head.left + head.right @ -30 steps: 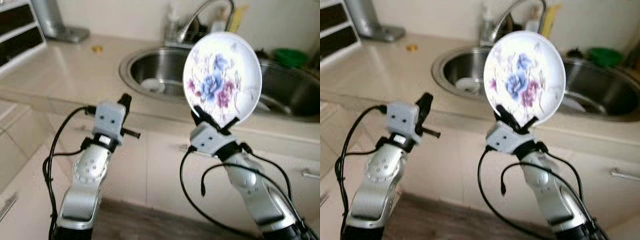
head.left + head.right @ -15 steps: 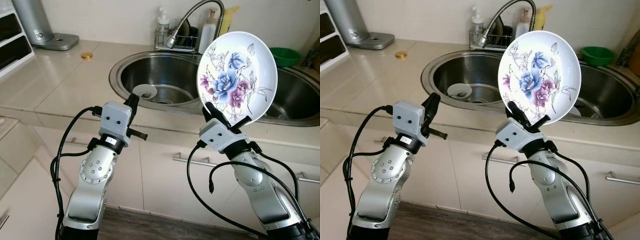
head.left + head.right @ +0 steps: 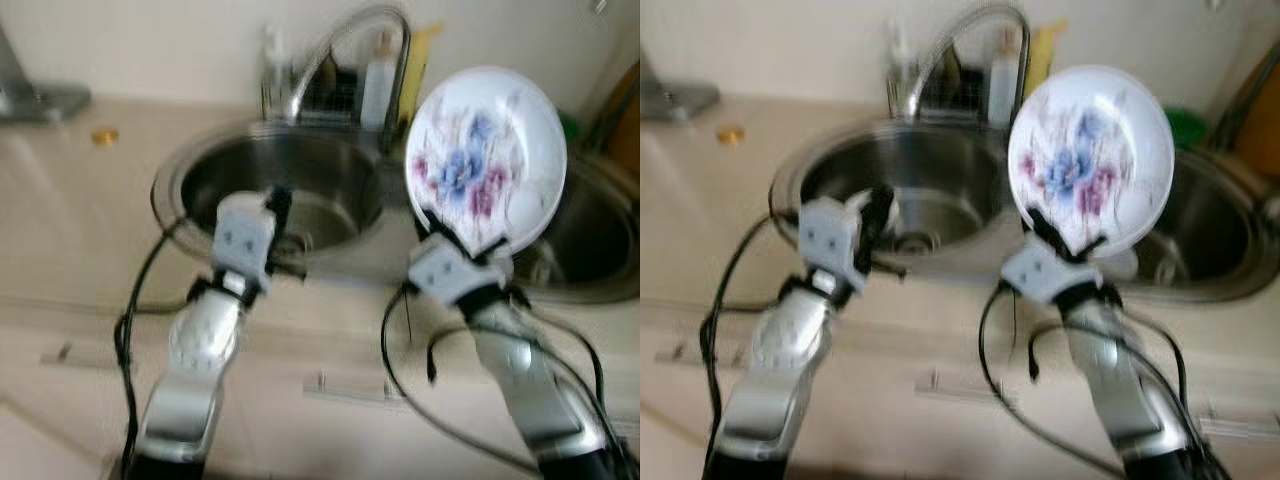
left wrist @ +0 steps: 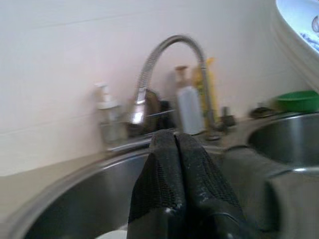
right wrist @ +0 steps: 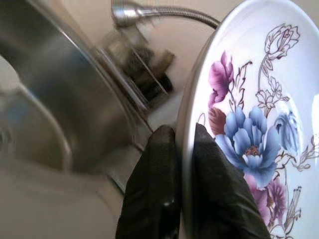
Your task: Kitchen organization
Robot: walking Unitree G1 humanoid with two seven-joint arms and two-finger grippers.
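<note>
My right gripper is shut on the lower rim of a white plate painted with blue and purple flowers, held upright in front of the steel double sink. In the right wrist view the two black fingers pinch the plate by its edge. My left gripper is raised over the left basin, and in the left wrist view its fingers are pressed together with nothing between them. The picture is blurred.
A curved faucet rises behind the sink beside a soap dispenser and bottles. A green bowl sits at the far right. A small gold lid lies on the beige counter. Cabinet handles run below the counter edge.
The camera has moved closer to the sink and swung right, so the whole scene has shifted left and blurred. Both grippers have shifted sideways, the plate still held upright.
</note>
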